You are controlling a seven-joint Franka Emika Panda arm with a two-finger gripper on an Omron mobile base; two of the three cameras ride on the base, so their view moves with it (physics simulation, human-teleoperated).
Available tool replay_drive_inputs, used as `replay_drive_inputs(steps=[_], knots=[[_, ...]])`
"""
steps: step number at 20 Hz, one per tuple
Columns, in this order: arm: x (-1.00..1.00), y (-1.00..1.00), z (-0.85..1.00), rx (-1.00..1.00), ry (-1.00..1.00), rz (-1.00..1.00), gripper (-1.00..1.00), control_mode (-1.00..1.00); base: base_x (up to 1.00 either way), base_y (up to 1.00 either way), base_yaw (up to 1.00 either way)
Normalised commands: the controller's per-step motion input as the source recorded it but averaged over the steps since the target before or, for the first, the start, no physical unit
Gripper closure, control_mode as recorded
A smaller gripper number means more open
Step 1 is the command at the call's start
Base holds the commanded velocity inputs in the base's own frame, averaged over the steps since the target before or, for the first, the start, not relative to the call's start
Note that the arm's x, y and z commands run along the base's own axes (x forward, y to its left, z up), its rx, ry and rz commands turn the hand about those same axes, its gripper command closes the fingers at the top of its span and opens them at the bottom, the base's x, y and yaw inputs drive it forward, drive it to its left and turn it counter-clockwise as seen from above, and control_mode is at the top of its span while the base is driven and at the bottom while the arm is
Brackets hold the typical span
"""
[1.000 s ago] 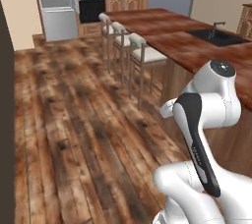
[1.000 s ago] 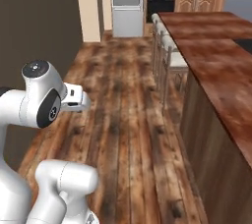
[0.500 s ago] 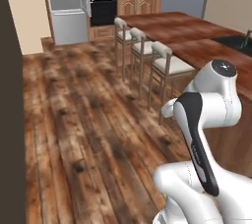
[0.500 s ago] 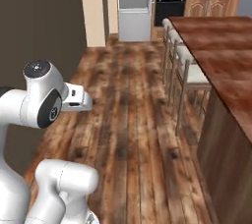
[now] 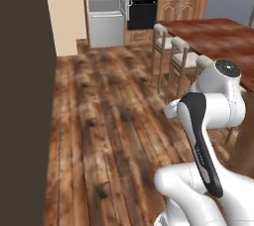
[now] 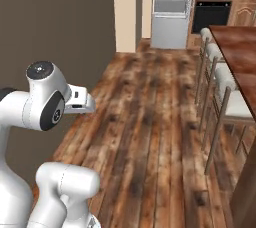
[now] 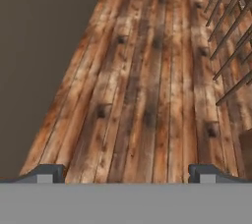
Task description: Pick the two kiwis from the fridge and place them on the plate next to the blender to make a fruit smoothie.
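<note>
Kiwis aren't in my sight yet; I judge nothing is picked. From the left: a dark wall, plank floor, then the fridge (image 5: 105, 14) far ahead with its door open, stools (image 5: 171, 54) right. My arm sits folded, gripper (image 7: 126, 173) spread wide, empty, aimed at the floor.

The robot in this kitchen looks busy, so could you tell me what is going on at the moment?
Nothing is being handled yet. The gripper is open and empty, pointing down at the wooden floor. The fridge stands open at the far end of the room, with the black oven beside it. Bar stools line the wooden counter on the right. No kiwis can be made out on the fridge shelves from here.
</note>
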Motion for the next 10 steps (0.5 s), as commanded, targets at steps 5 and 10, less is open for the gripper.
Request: replay_drive_inputs(steps=[5,10], knots=[[0.0,0.0,0.0,0.0,0.0,0.0,-1.0,1.0,1.0,-0.61,0.18],[0.0,0.0,0.0,0.0,0.0,0.0,-1.0,1.0,1.0,-0.66,0.12]])
